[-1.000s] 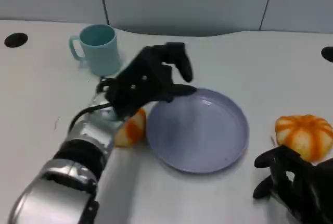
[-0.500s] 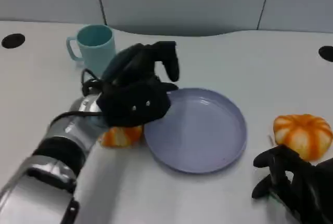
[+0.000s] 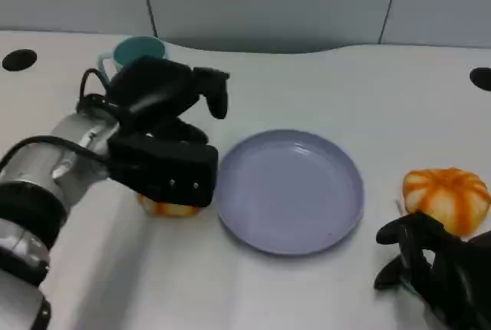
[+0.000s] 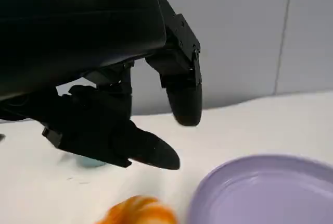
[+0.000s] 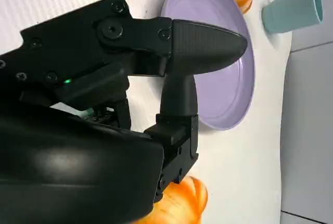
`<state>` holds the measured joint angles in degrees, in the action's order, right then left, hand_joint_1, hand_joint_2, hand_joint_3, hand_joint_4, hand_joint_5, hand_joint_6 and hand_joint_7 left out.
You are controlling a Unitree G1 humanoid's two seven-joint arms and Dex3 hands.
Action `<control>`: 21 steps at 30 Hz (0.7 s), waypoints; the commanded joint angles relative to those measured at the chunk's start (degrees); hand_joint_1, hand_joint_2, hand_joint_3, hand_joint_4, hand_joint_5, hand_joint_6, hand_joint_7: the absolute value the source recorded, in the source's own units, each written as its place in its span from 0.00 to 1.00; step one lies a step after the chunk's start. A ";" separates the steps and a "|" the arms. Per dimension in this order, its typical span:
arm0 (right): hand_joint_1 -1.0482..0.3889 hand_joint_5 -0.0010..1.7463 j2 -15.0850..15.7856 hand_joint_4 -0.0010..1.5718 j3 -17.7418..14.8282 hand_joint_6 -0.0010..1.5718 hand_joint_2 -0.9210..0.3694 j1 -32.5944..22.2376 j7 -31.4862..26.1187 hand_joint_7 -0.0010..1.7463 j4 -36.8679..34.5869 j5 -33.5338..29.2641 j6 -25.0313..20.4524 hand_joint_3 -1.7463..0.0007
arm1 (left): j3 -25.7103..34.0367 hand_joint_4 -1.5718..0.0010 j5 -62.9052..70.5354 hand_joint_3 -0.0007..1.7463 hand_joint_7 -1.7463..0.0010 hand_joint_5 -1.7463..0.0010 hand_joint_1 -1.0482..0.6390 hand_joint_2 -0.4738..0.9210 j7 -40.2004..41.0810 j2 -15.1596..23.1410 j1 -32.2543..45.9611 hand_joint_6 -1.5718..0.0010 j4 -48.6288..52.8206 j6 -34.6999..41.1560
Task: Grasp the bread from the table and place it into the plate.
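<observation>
In the head view's left half, the left hand (image 3: 165, 142) hangs with fingers spread and empty directly over the bread (image 3: 167, 208), which lies on the bench (image 3: 322, 92) just left of the plate (image 3: 290, 190), far from the right hand (image 3: 437, 272).

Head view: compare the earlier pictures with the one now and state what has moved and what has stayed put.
The left hand has swung away from the plate rim, back towards the cup, and now hovers open over the bread beside the plate, holding nothing. The bread, plate, cup, the second bread and the right hand have stayed in place.
</observation>
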<state>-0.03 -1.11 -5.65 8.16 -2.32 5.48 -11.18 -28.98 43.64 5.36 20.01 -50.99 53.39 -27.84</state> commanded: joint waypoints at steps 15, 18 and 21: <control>0.51 1.00 1.07 0.30 0.55 0.24 0.00 -3.36 -0.57 0.93 4.15 -0.69 -1.96 0.66 | -2.92 1.00 -1.07 0.01 1.00 1.00 0.07 1.00 -18.88 -0.91 0.37 0.95 5.08 10.64; 0.51 1.00 0.89 0.29 0.66 0.24 0.00 -3.64 -1.00 0.93 5.03 -0.84 -2.83 0.66 | -3.06 1.00 -1.20 0.01 1.00 1.00 0.05 1.00 -16.19 -2.98 0.19 0.96 9.95 10.44; 0.52 1.00 0.81 0.29 0.60 0.23 0.00 -3.87 -0.82 0.93 5.42 -0.47 -2.94 0.66 | -2.97 1.00 -1.42 0.01 1.00 1.00 0.04 1.00 -14.78 -4.22 -0.26 0.96 13.15 10.07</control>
<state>0.23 -0.43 -8.81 7.57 2.27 4.91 -13.48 -31.91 42.87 -11.05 16.11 -50.80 64.25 -17.55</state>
